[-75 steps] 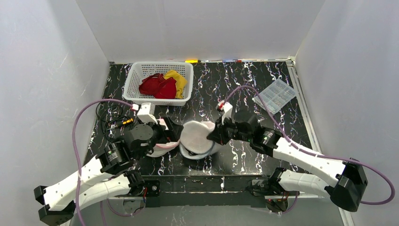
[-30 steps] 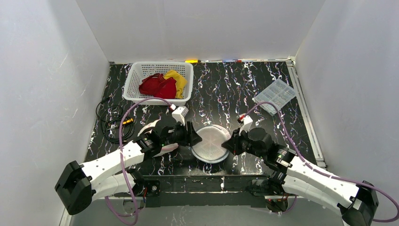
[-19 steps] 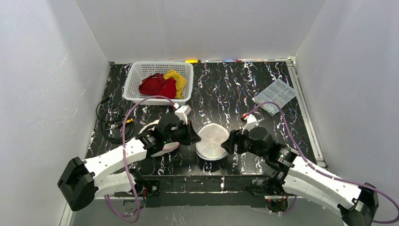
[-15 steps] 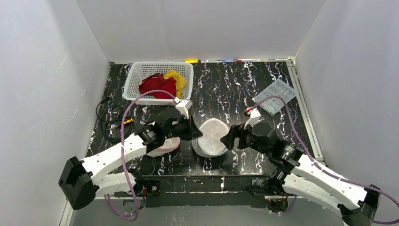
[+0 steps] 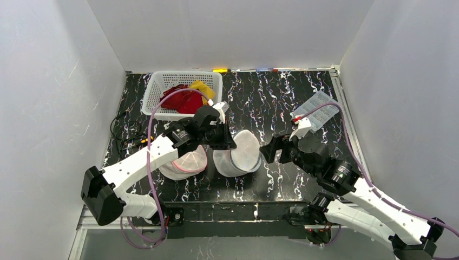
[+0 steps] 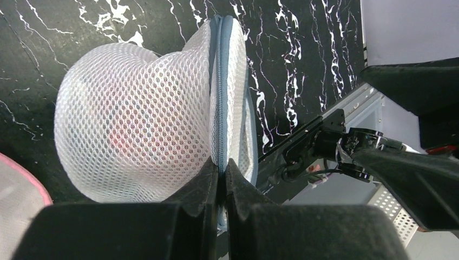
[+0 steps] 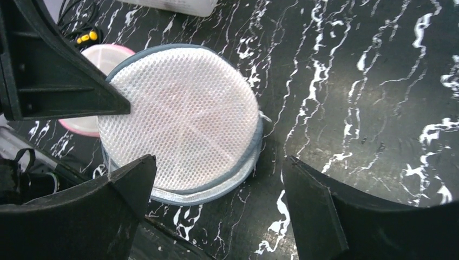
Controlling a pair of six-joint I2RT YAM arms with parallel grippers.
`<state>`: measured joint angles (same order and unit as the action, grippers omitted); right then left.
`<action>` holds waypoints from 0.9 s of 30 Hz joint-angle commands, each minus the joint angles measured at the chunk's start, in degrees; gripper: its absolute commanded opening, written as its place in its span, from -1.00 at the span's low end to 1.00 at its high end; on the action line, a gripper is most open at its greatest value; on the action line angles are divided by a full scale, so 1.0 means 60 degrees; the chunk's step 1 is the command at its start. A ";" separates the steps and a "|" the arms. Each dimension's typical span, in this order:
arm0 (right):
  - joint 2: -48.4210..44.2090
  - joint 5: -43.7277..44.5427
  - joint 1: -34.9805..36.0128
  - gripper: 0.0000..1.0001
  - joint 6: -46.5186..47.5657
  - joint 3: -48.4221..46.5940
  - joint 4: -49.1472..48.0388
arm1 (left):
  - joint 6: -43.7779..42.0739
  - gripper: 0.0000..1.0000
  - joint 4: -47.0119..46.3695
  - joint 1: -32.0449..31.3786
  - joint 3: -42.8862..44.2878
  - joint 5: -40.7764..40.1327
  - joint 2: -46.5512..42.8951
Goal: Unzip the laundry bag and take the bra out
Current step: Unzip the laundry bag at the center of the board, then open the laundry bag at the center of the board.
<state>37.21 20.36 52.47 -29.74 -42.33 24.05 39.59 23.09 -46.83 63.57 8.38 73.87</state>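
Bag: round white mesh laundry bag (image 5: 238,154), blue-grey zip rim, tilted at centre of black marbled worktop (image 5: 270,103).
Left fingers (image 6: 200,184): pinched shut on its zip seam.
Right fingers (image 7: 124,184): spread wide beside bag, holding nothing.

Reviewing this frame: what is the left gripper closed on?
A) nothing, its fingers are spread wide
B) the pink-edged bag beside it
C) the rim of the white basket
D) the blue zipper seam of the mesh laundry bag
D: in the left wrist view the left gripper has its fingers pressed together on the blue zipper seam that runs around the edge of the white mesh laundry bag.
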 commanded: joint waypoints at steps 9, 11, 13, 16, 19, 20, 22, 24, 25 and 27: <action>-0.0289 -0.0670 -0.0027 0.80 0.0290 0.0016 -0.1159 | 0.1015 -1.00 -0.1757 0.0021 -0.0182 0.1157 -0.0047; -0.0297 -0.0536 -0.0021 0.81 0.0267 0.0083 -0.1007 | 0.0968 -1.00 -0.1613 0.0030 -0.0421 0.0720 0.0115; -0.0281 -0.0514 -0.0021 0.81 0.0149 0.0224 -0.0815 | 0.0995 -1.00 -0.1455 0.0076 -0.0792 0.0313 0.0353; -0.0389 -0.0618 -0.0019 0.81 -0.0018 0.0636 -0.0865 | 0.0915 -1.00 -0.1691 0.0142 -0.1368 0.0287 0.0705; -0.0361 -0.0824 -0.0020 0.81 -0.0079 0.0928 -0.0967 | 0.0941 -1.00 -0.1885 0.0195 -0.1648 0.0516 0.0867; -0.0273 -0.0917 -0.0024 0.81 -0.0075 0.0942 -0.0990 | 0.0948 -1.00 -0.1932 0.0188 -0.1671 0.0541 0.0854; 0.0016 -0.1116 -0.0029 0.78 -0.0030 0.0861 -0.1024 | 0.0934 -0.96 -0.1911 0.0188 -0.1653 0.0576 0.0755; 0.0325 -0.1281 -0.0026 0.75 0.0036 0.0737 -0.1074 | 0.0887 -0.82 -0.1832 0.0188 -0.1609 0.0570 0.0606; 0.0493 -0.1331 -0.0018 0.74 0.0069 0.0660 -0.1106 | 0.0874 -0.74 -0.1773 0.0188 -0.1602 0.0555 0.0541; 0.0814 -0.1435 -0.0028 0.73 0.0132 0.0492 -0.1169 | 0.0841 -0.61 -0.1611 0.0188 -0.1607 0.0502 0.0381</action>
<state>39.29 13.56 52.47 -29.80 -36.67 19.51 45.39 12.12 -45.71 53.08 11.42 79.44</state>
